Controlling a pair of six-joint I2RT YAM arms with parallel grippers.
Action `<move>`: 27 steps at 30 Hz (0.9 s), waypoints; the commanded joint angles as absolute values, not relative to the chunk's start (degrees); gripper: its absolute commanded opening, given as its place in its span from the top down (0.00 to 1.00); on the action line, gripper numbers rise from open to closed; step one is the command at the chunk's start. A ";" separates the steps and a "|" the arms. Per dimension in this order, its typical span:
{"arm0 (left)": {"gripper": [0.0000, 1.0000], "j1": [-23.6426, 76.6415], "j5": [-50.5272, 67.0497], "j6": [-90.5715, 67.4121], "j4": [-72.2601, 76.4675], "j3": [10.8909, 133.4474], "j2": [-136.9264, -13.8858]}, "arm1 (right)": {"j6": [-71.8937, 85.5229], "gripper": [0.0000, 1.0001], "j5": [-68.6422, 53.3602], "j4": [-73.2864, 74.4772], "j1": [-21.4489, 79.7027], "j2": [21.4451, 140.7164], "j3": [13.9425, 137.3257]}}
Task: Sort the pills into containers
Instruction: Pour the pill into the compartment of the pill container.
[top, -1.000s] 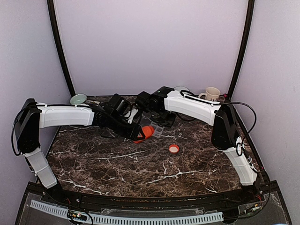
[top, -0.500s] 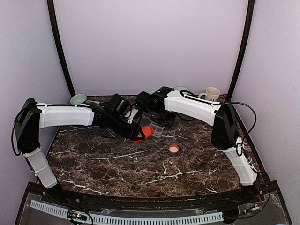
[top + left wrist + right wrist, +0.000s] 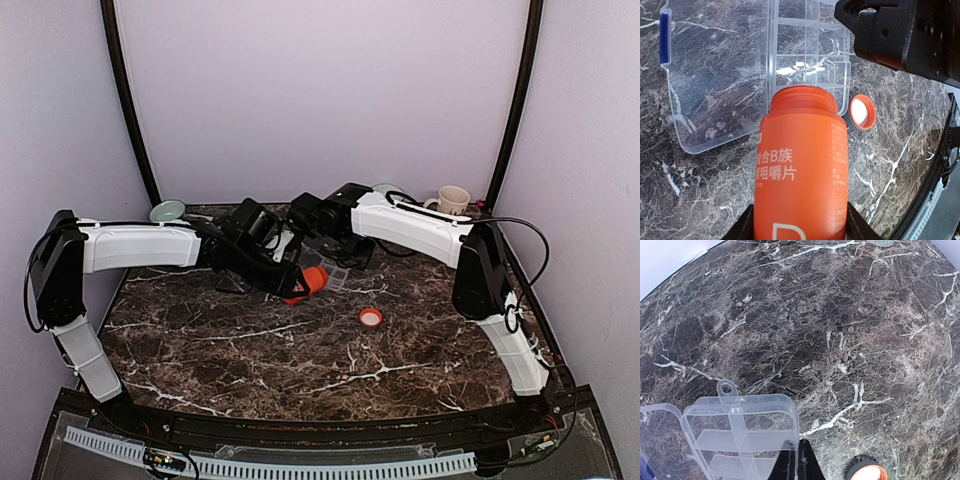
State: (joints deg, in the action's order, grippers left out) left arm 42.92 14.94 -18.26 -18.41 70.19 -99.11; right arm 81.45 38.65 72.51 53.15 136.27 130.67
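My left gripper (image 3: 799, 226) is shut on an orange bottle (image 3: 802, 170) with no cap, whose open mouth points at the containers (image 3: 810, 60). That is a clear organiser box with small compartments, its hinged lid (image 3: 715, 75) lying open flat to the left. In the top view the bottle (image 3: 308, 282) sits tilted beside the box (image 3: 338, 277). My right gripper (image 3: 796, 461) is shut on the box's near wall (image 3: 740, 435), one finger inside and one outside. No pills show in any view.
The bottle's round cap (image 3: 371, 317) lies on the marble table to the right of the box. A pale bowl (image 3: 167, 211) sits at the back left, and a mug (image 3: 453, 200) stands at the back right.
The left gripper and the orange bottle have stayed in place. The right gripper keeps its hold on the box wall.
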 commanded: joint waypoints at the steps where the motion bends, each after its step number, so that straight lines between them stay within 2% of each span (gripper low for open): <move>1: 1.00 43.08 13.86 -18.28 -21.82 70.94 -97.25 | 80.81 1.00 41.23 71.91 54.22 132.28 130.63; 17: 1.00 43.16 13.47 -17.48 -30.94 79.33 -99.67 | 81.21 1.00 42.07 71.33 54.58 132.26 128.61; 27: 1.00 43.18 13.73 -17.71 -30.64 80.08 -100.69 | 80.43 1.00 41.49 70.42 54.76 131.92 128.61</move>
